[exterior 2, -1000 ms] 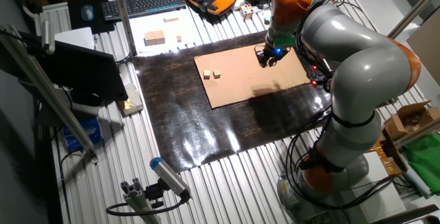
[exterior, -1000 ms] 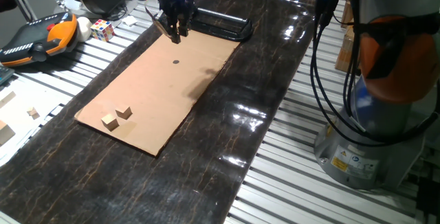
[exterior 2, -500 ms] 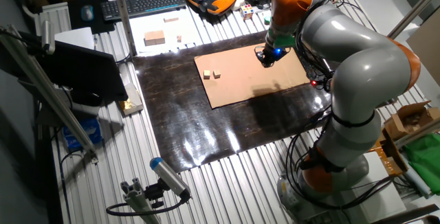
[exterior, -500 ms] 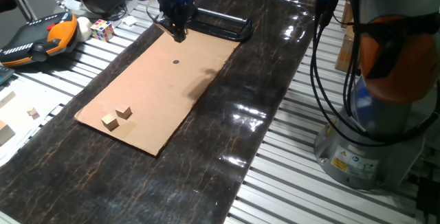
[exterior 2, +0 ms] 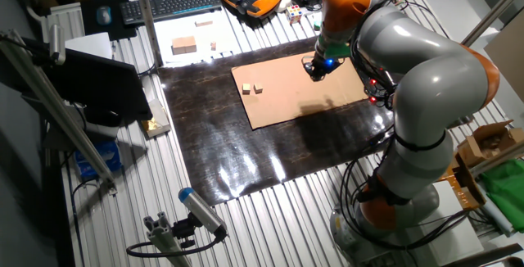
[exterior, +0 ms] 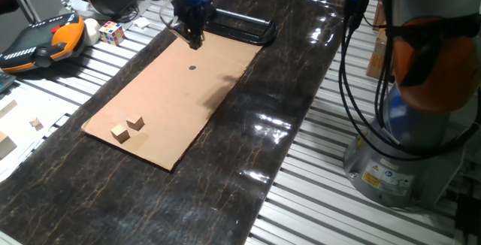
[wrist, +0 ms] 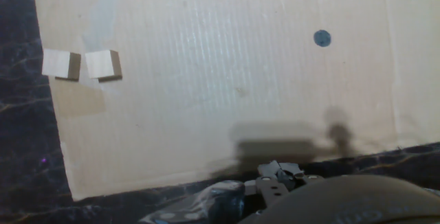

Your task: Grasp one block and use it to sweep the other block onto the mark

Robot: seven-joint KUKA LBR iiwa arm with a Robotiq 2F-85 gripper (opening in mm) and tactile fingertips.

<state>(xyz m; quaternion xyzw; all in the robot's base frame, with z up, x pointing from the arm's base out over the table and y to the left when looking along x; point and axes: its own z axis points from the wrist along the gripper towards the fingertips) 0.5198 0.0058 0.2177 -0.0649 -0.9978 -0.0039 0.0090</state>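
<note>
Two small tan wooden blocks (exterior: 119, 131) (exterior: 135, 123) lie side by side near the close-left end of the tan cardboard sheet (exterior: 165, 117); the hand view shows them at upper left (wrist: 60, 64) (wrist: 102, 65). The mark (exterior: 192, 69) is a small dark dot toward the cardboard's far end, also in the hand view (wrist: 322, 38). My gripper (exterior: 194, 40) hangs over the far edge of the cardboard, beyond the mark and far from the blocks (exterior 2: 246, 90). Its fingers are pressed together with nothing between them. In the other fixed view the gripper (exterior 2: 313, 69) sits under the orange wrist.
A black wire tray (exterior: 240, 27) lies just behind the cardboard. A colourful puzzle cube (exterior: 112, 31) and an orange teach pendant (exterior: 45, 42) sit at the far left. Loose wooden pieces (exterior: 35, 123) lie off the mat. The robot's base (exterior: 406, 147) stands at the right.
The fingers, spread apart a second ago, have come together. The hand has stayed over the far edge of the cardboard. The blocks have not moved.
</note>
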